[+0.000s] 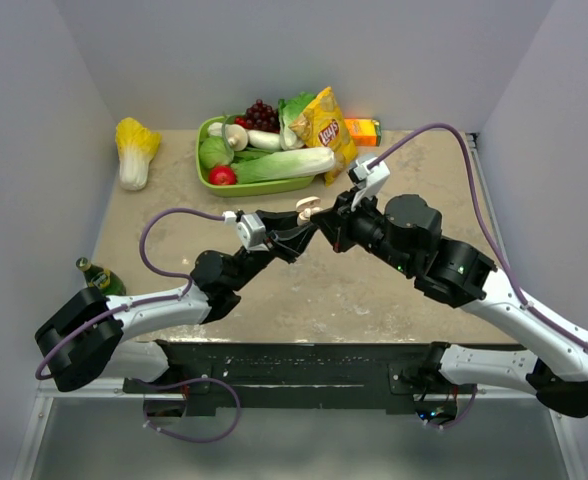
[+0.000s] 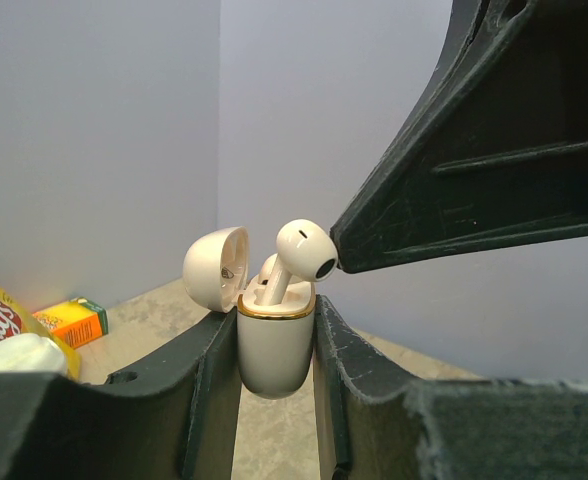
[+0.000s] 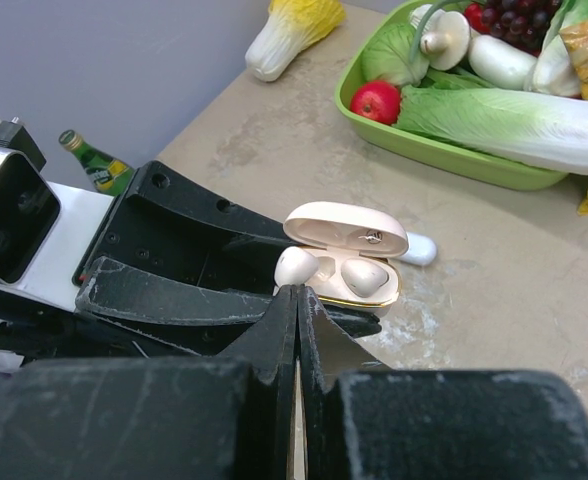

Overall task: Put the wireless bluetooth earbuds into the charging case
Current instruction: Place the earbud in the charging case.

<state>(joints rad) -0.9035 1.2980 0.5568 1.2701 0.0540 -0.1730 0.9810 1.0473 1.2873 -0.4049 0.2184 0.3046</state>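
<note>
Left gripper [image 2: 274,325] clamps open charging case [image 2: 274,360], right gripper [image 3: 296,298] pinched tight against tilted earbud [image 2: 304,250] atop case

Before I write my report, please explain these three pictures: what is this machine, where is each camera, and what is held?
It is two robot arms bolted to a table. The wide picture looks down from above; the other two come from wrist cameras. The left fingers clamp an open white charging case. One earbud sits inside; a second earbud stands half in, and the closed right fingers touch it. At the back lie a green tray of vegetables, a chips bag, an orange box and a cabbage; a green bottle stands at the left.
</note>
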